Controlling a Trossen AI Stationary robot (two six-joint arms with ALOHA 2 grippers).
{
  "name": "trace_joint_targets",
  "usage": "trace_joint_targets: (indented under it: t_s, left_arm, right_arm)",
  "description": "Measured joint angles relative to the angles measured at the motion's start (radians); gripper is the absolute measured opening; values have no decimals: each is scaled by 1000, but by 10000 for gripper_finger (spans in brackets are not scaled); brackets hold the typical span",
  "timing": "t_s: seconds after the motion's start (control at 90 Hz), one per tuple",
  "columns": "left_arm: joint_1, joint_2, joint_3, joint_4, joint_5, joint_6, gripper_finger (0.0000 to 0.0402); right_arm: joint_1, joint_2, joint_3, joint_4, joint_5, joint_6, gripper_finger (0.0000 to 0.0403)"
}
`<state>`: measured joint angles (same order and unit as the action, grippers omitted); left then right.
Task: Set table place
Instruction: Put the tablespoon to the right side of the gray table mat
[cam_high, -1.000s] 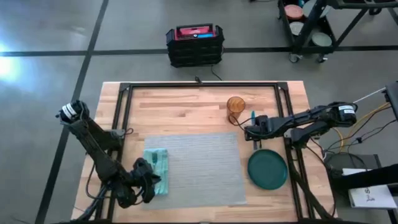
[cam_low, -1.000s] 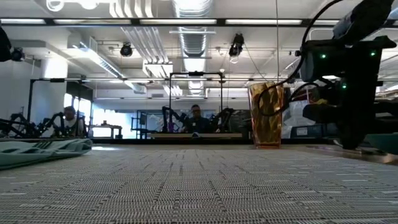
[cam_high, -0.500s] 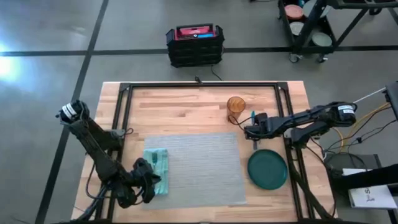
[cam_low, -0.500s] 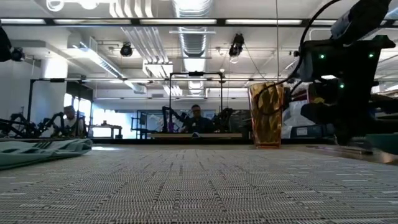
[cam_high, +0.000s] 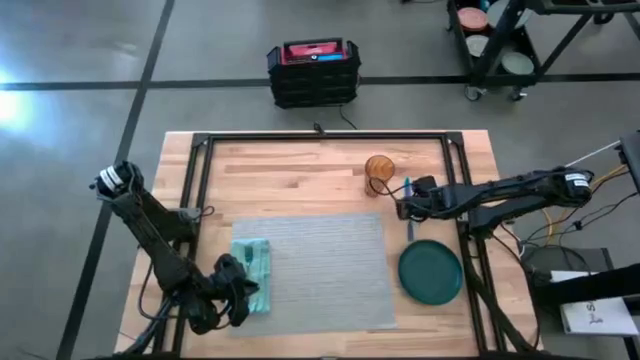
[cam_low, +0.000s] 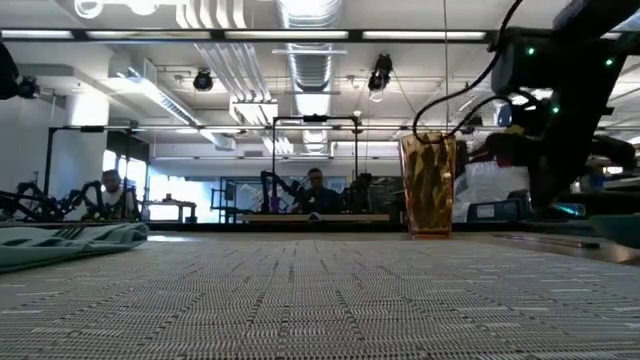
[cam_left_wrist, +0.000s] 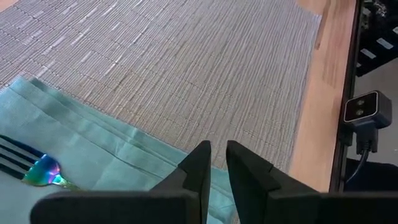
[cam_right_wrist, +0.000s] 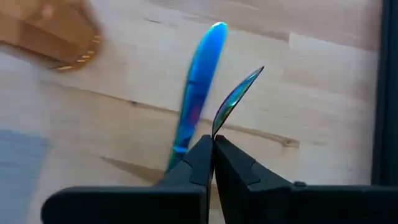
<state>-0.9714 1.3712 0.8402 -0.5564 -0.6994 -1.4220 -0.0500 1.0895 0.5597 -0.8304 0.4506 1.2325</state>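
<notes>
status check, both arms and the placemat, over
Right gripper shut on iridescent utensil above table. Left gripper slightly open, over napkin. Placemat bare except for napkin and fork, plate beside it.

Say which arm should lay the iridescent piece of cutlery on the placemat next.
Right. The right gripper is already shut on the cutlery piece, just off the placemat's far right corner. The left gripper sits slightly open over the napkin at the mat's opposite side.

Grey concrete floor (cam_high: 80, 60), black crate (cam_high: 313, 72) behind, ceiling strip lights (cam_low: 300, 35), distant workbenches (cam_low: 315, 215).
</notes>
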Motion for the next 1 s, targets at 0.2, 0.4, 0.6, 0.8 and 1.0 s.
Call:
trace_joint_targets:
  t_s: [0.2, 0.4, 0.6, 0.8, 1.0]
  left_arm:
    - [0, 0, 0, 2, 0, 0, 38]
    - [0, 0, 0, 2, 0, 0, 38]
    - [0, 0, 0, 3, 0, 14, 38]
    - [0, 0, 0, 5, -16, 27, 38]
    - [1, 0, 0, 4, -44, 29, 38]
  right_arm:
    - [77, -68, 73, 28, -106, -55, 0]
    - [231, -32, 160, 59, -108, 11, 0]
    - [383, 108, 215, 62, -87, 149, 0]
    - [460, 325, 356, 73, -83, 202, 0]
    - [449, 568, 566, 41, -75, 161, 0]
